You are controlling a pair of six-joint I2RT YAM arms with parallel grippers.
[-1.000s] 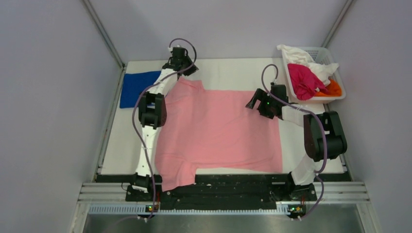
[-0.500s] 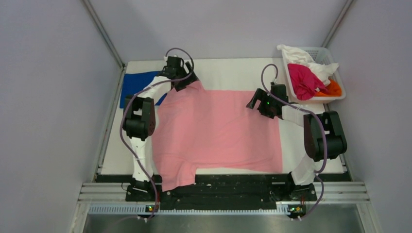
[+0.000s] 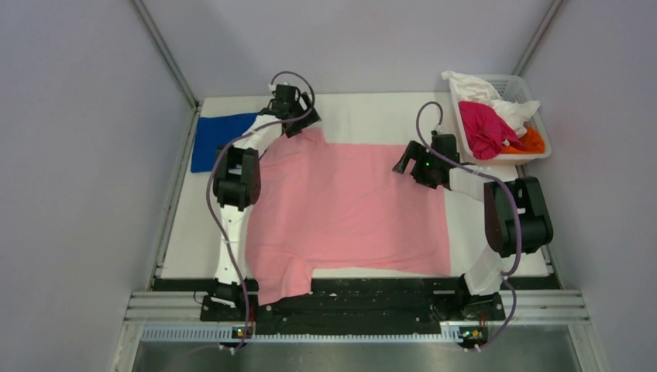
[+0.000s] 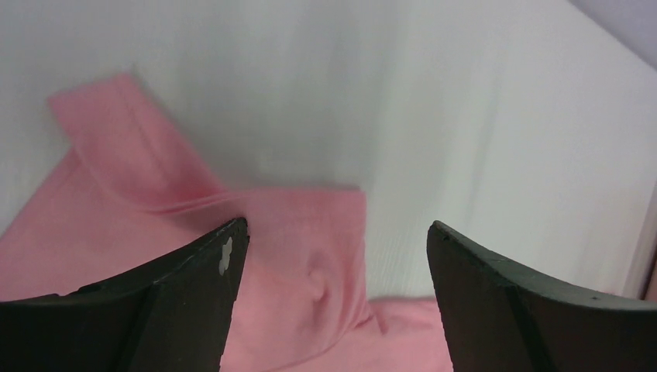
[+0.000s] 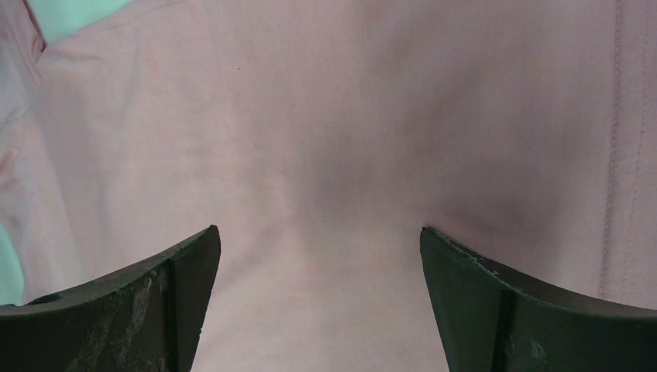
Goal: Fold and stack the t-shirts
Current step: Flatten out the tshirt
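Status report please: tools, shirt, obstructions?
Left tool open above pink t-shirt sleeve. Right tool open over its far edge. Shirt flat, unfolded. Nothing blocking.

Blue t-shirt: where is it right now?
In the top external view, the blue t-shirt lies flat at the far-left corner of the table, left of the left gripper and the spread pink t-shirt.

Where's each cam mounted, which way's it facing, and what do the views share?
Top external: above and behind the bases, looking down on the table; left arm and right arm in full, pink t-shirt spread flat, blue t-shirt far left.
Left wrist: on the left arm, looking down past the open left gripper at the far sleeve and bare table.
Right wrist: on the right arm, close over pink fabric, open right gripper framing it.
Shared: all three see the pink t-shirt.
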